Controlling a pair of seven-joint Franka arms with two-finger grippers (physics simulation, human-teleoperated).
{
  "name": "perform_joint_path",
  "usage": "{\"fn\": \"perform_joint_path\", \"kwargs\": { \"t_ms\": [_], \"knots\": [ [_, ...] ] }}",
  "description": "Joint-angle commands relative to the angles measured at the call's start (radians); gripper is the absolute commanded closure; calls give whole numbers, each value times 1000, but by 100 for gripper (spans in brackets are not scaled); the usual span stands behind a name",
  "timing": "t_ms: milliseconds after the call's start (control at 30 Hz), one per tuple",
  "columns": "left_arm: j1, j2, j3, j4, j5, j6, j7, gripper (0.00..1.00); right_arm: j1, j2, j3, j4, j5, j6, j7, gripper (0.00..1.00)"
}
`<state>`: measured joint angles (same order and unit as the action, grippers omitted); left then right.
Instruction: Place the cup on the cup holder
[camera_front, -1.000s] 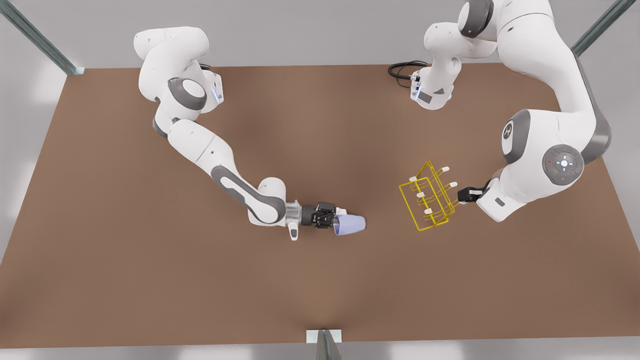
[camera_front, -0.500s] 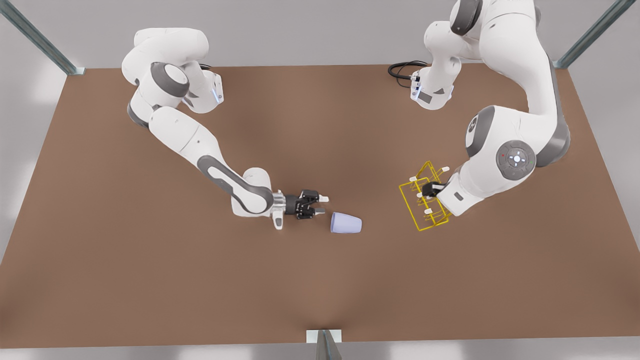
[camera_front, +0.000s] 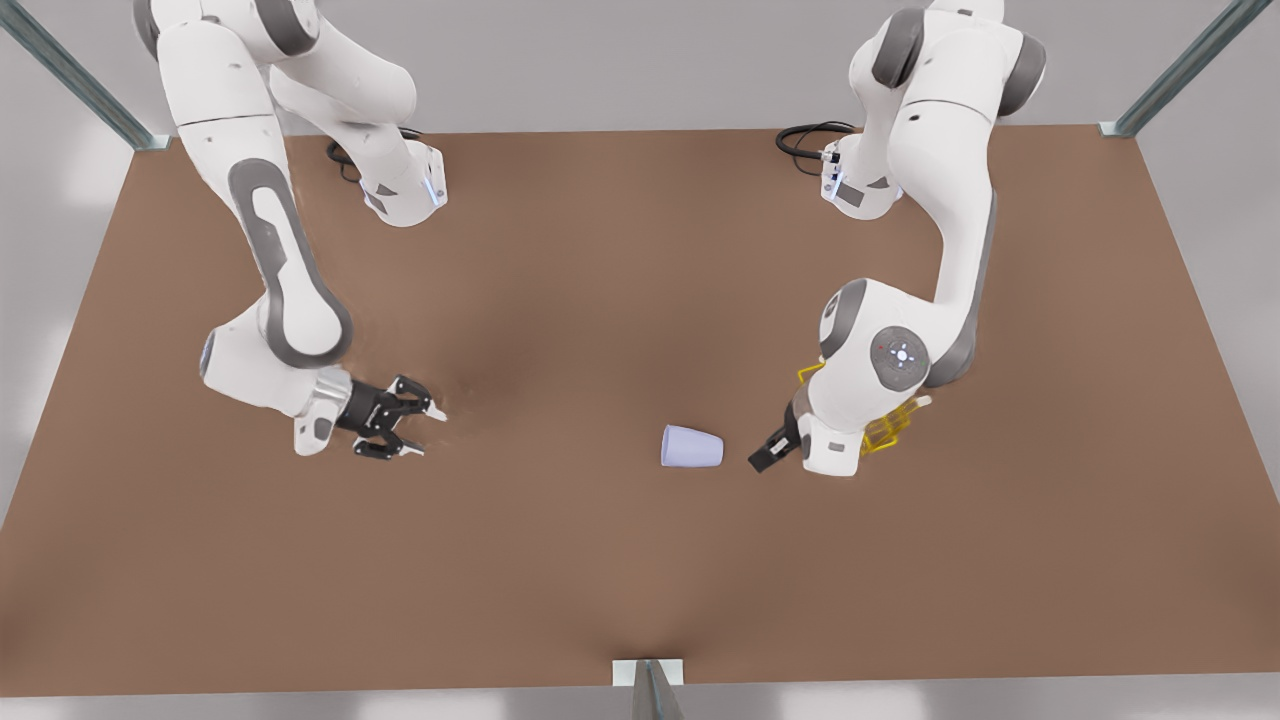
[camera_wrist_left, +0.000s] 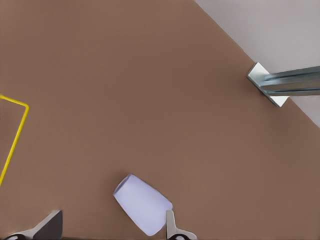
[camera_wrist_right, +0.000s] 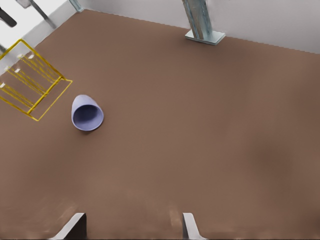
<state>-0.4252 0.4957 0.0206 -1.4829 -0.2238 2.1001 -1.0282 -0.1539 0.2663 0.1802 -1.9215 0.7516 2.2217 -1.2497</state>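
The lavender-blue cup (camera_front: 692, 446) lies on its side on the brown table (camera_front: 600, 250), rim toward the front view's left. My left gripper (camera_front: 765, 456) is on the arm at the front view's right, just right of the cup's base and open. In its wrist view the cup (camera_wrist_left: 142, 205) lies close by one fingertip (camera_wrist_left: 171, 225) of the left gripper (camera_wrist_left: 111, 230). The yellow wire cup holder (camera_front: 888, 433) is mostly hidden behind that arm. My right gripper (camera_front: 426, 432) stands open far to the cup's left, seeing the cup (camera_wrist_right: 87, 113) and the cup holder (camera_wrist_right: 31, 80).
Both arm bases stand at the table's back edge, with a black cable (camera_front: 805, 140) by the one at the front view's right. Metal posts rise at the back corners, and a bracket (camera_front: 647, 673) sits at the middle of the front edge.
The right gripper let go of the cup, opened and drew back far to the front view's left. The left arm swung from beside the cup holder over to the cup's base.
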Motion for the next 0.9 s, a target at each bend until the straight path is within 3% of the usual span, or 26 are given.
{"fn": "perform_joint_path", "kwargs": {
  "t_ms": [0,33,67,100,133,267,300,600,733,867],
  "knots": [
    [-32,-19,5,-68,17,235,-1136,0,19,-27,-88,188,-687,-528,870,20],
    [-55,-32,18,-109,50,262,-1170,0,22,7,-91,384,-716,-730,1071,5],
    [-72,-43,24,-161,72,288,-1171,0,42,22,-91,473,-784,-827,1090,0],
    [-78,-39,28,-177,75,290,-1194,0,46,-8,-119,464,-782,-820,1087,0],
    [-101,-28,32,-178,147,290,-1276,0,149,-47,-246,460,-766,-826,1081,0],
    [-122,70,33,-162,254,334,-1394,0,140,-47,-237,457,-773,-712,1089,0],
    [-125,96,33,-146,256,334,-1394,0,134,-113,-242,366,-765,-657,1079,0],
    [-139,135,28,-140,385,213,-1299,0,129,-79,-249,602,-759,-685,1089,0],
    [-152,129,24,-129,386,80,-1155,0,126,-73,-251,608,-755,-688,1089,0],
    [-165,152,18,-114,382,83,-1155,0,122,-71,-252,615,-739,-688,1089,0]
  ]
}}
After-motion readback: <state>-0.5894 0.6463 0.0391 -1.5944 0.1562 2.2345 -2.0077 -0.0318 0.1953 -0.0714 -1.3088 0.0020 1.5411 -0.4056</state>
